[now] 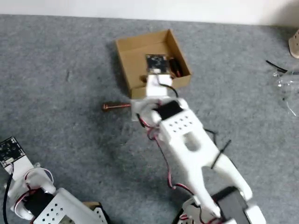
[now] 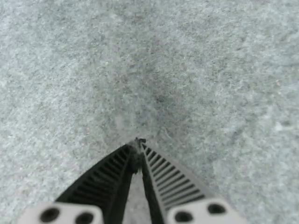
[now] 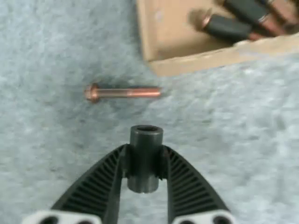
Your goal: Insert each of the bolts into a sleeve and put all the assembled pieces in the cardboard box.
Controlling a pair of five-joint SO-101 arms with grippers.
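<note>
A copper bolt lies flat on the grey carpet, just in front of the cardboard box. My right gripper is shut on a black sleeve, held with its open end toward the bolt and a short way from it. Assembled bolt-and-sleeve pieces lie inside the box. The right arm stretches from the near right edge up to the box's front wall. My left gripper is shut on nothing over bare carpet, with its arm at the near left corner.
A clear plastic item with a black cable lies at the right edge, and a beige object sits behind it. Open carpet spreads left of the box and bolt.
</note>
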